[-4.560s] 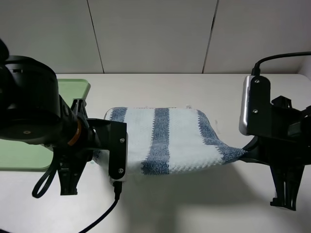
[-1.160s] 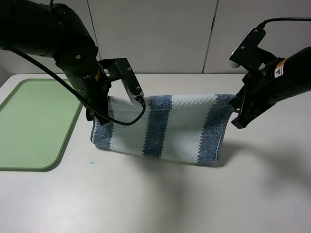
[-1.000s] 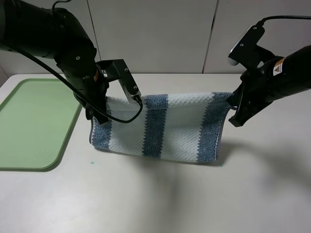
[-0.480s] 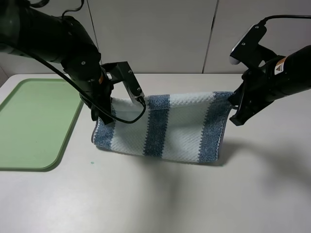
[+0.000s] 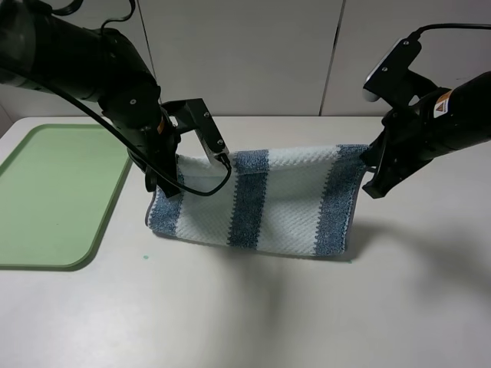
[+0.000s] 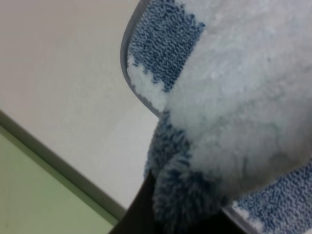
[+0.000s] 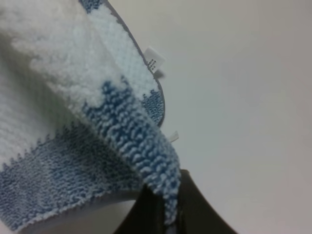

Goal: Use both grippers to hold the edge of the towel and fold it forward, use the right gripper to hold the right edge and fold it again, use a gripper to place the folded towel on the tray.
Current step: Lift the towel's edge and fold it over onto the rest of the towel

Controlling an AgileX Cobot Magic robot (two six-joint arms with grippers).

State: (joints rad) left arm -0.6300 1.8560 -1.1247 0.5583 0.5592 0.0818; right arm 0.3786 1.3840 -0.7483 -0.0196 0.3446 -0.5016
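The striped white and blue-grey towel hangs stretched between both arms above the table, its lower edge resting on the surface. My left gripper is shut on the towel's left corner, seen close up as bunched terry. My right gripper is shut on the right corner, where the blue edge is pinched between dark fingers and a small white tag shows. The light-green tray lies flat at the far left, with nothing on it.
A black cable loops from the left arm across the towel's left part. A pale panelled wall stands behind the table. Bare white tabletop stretches in front of the towel.
Since the earliest frame both arms carried the towel's held edge back. Over the last second the towel has shifted only slightly; both grips are unchanged.
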